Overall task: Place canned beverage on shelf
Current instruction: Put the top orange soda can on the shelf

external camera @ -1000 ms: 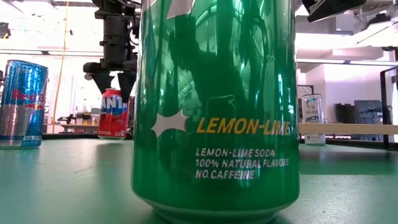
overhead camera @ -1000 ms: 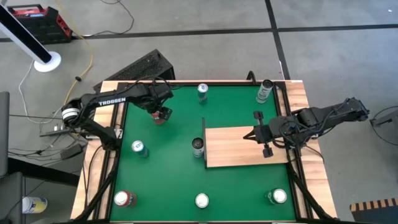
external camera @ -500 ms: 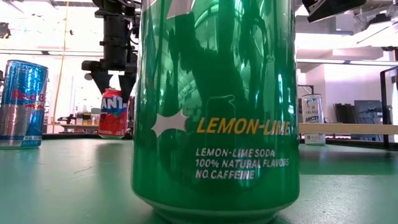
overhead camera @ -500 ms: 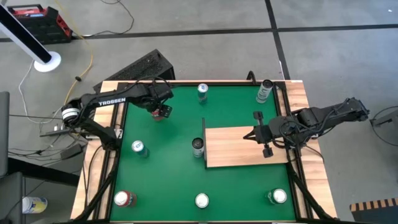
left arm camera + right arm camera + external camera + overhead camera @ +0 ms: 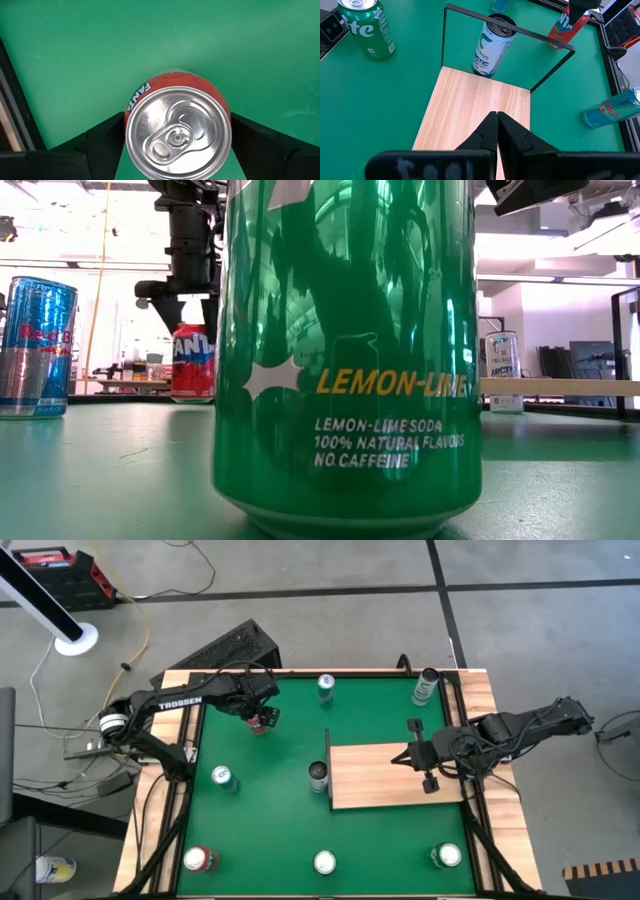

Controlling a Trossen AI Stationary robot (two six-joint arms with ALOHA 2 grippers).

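Between the left end effector's (image 5: 177,145) wide-spread fingers sits a red Fanta can (image 5: 177,132), not gripped; right end effector (image 5: 497,131) closed, empty.

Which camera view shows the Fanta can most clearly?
The left wrist view: the Fanta can fills it, top and label visible, between the left claw fingers. The low view shows its side, the high view only a small red spot, and the right wrist view a partly hidden can.

The shelf (image 5: 395,776) lies right of table centre; a Celsius can (image 5: 318,776) stands just left of its upright edge, a Fanta can (image 5: 261,723) farther left.
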